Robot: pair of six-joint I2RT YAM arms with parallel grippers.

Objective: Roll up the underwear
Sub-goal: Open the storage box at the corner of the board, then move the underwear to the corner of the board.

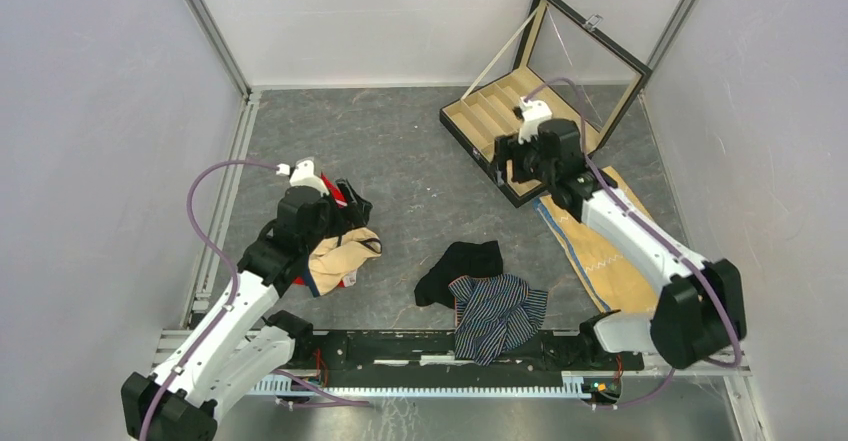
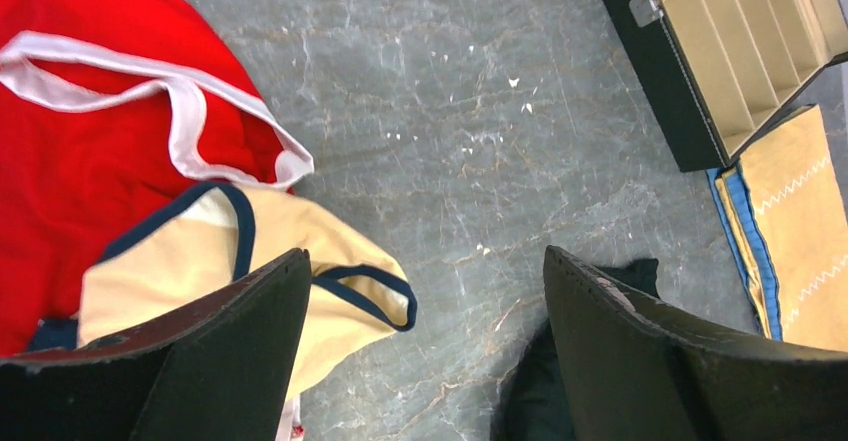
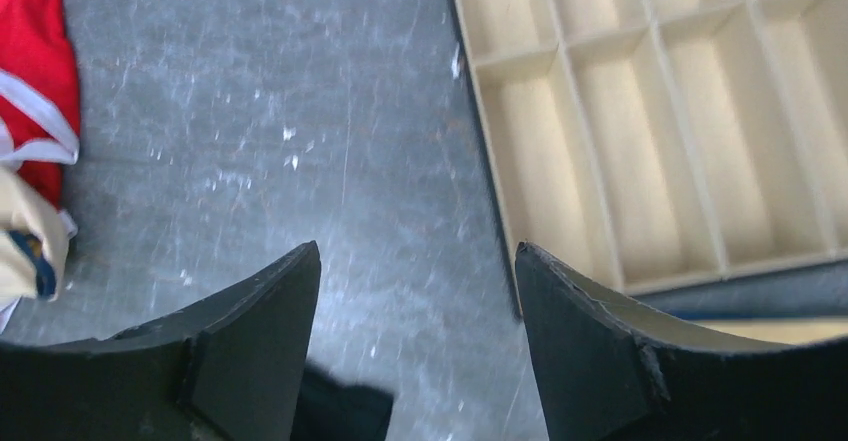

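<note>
The left end effector hangs spread and empty over a red garment and a cream garment at the left of the bench. The right end effector is likewise released with nothing in it, poised at the near-left edge of the open divided box at far right. Neither the striped underwear nor the black underwear touching its far-left side is rolled. Both lie loose and crumpled at the near middle, so by my reading the whole task remains.
</note>
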